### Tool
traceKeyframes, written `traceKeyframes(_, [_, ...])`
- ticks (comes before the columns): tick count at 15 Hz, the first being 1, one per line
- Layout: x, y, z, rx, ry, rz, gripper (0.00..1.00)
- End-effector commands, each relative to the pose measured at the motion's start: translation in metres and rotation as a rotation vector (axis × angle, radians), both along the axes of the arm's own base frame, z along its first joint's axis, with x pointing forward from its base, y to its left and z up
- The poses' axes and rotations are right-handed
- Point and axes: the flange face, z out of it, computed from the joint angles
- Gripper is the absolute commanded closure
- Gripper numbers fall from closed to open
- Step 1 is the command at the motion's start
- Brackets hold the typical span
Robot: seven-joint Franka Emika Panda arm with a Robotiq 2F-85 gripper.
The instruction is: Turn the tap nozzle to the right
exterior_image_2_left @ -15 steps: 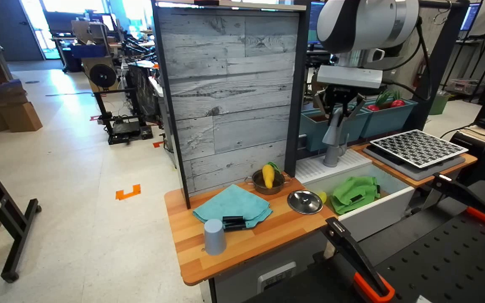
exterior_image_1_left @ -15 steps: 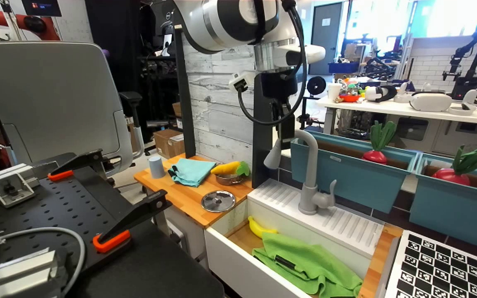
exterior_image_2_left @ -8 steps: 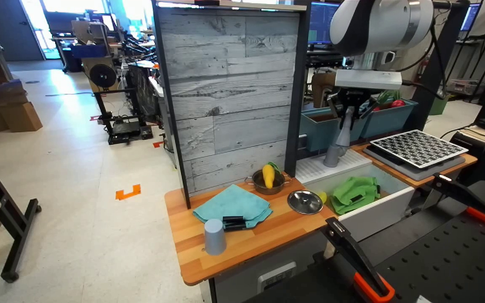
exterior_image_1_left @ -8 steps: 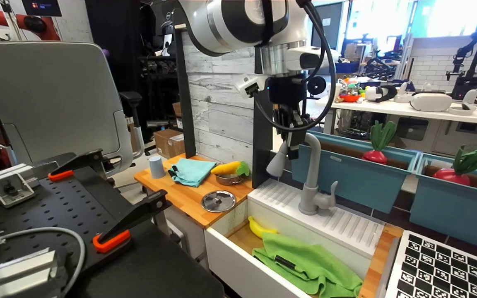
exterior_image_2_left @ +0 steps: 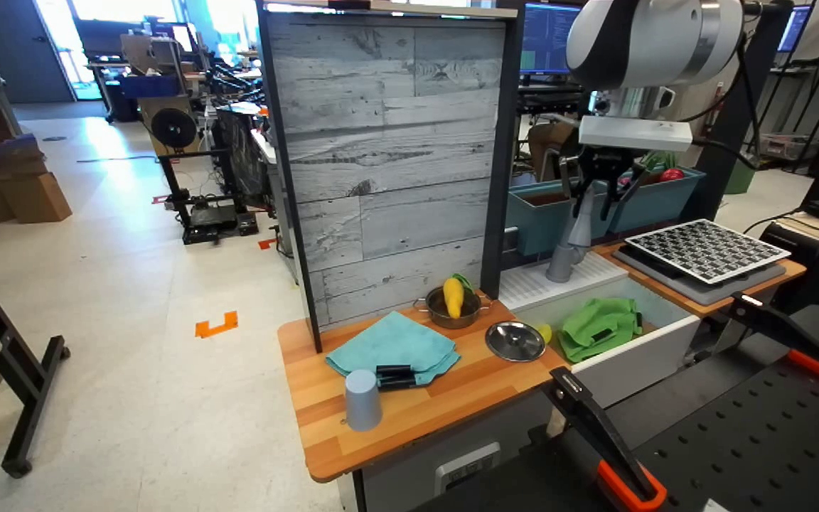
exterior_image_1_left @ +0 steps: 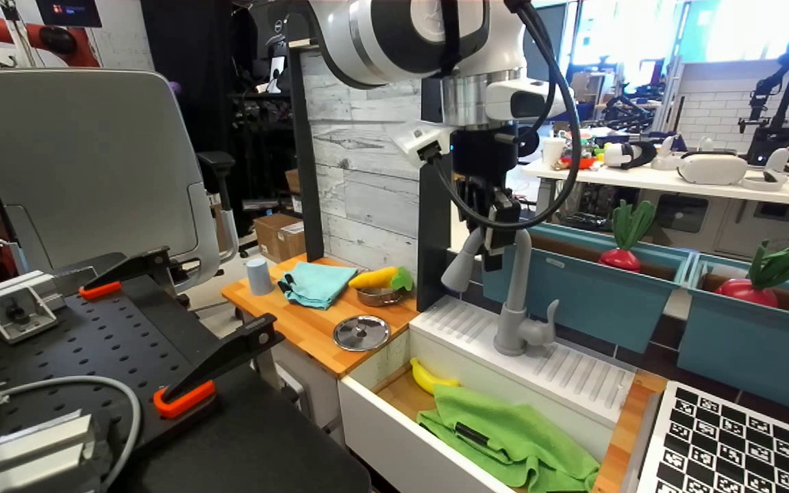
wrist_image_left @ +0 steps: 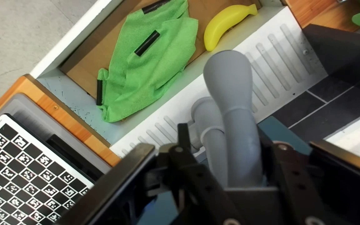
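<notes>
A robot arm [exterior_image_1_left: 429, 48] hangs over the sink [exterior_image_1_left: 394, 431]. On the sink's back ledge [exterior_image_1_left: 586, 378] stands the tap nozzle [wrist_image_left: 239, 122], its mouth [wrist_image_left: 227, 67] aimed mainly along the sink's length. Above that ledge, the gripper [exterior_image_2_left: 591, 215] has its fingers [wrist_image_left: 183, 134] spread, one on either side of the nozzle; whether they touch it is unclear. Reaching the nozzle looks done. The rightward turn cannot be called finished; likely some swing, then backing away, is left. A banana [wrist_image_left: 222, 26] lies in the sink, toward the end the mouth faces.
</notes>
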Motion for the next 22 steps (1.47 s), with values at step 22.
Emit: traceKeyframes(22, [-0.039, -0.014, 0.052, 0.034, -0.037, 0.101, 0.00])
